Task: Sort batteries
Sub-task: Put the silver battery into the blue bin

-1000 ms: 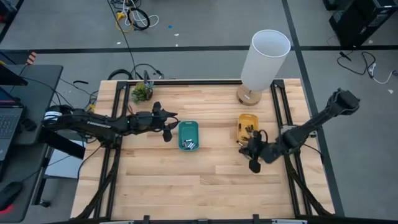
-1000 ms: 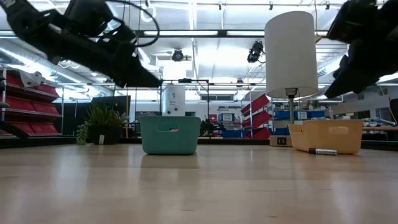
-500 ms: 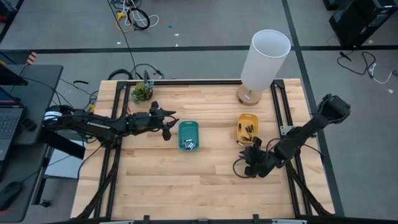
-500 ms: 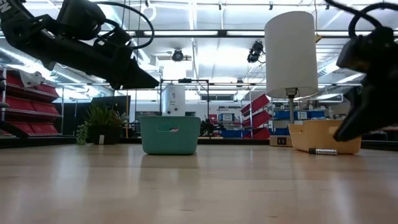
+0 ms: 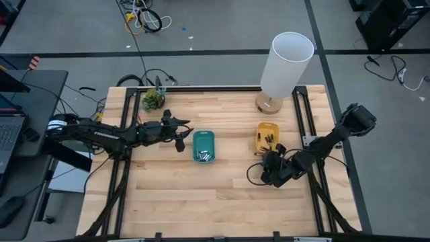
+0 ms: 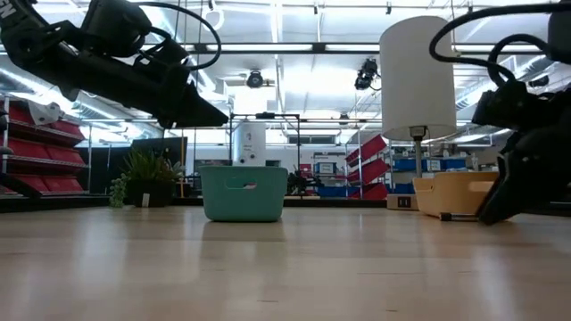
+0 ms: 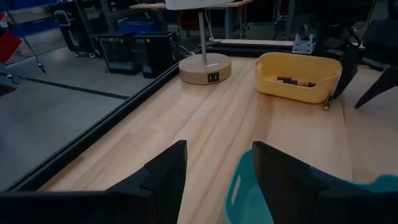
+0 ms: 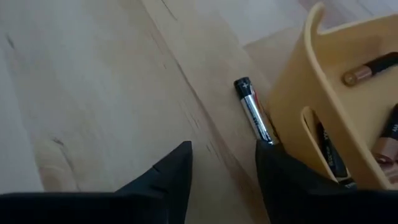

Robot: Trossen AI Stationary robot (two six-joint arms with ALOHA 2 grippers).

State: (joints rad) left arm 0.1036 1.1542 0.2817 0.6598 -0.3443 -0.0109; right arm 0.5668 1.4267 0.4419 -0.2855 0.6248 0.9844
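Note:
One loose battery (image 8: pixel 254 112), silvery with a dark end, lies on the table along the outer wall of the yellow tray (image 5: pixel 267 137), which holds dark batteries (image 8: pixel 373 64). My right gripper (image 8: pixel 224 168) is open and tipped down just short of that battery, with nothing between its fingers. The teal tray (image 5: pixel 203 145) holds silvery batteries (image 5: pixel 204 156). My left gripper (image 7: pixel 214 177) hangs open above the table at the teal tray's left rim, holding nothing.
A white lamp (image 5: pixel 287 62) stands on its round base (image 5: pixel 269 104) at the table's far edge, behind the yellow tray. A small potted plant (image 5: pixel 153 99) sits at the far left. Bare wood lies between the trays and toward the near edge.
My right gripper has come down from well above the table to just over it, moving toward the near edge beside the yellow tray and tipping its fingers downward. The loose battery has not moved.

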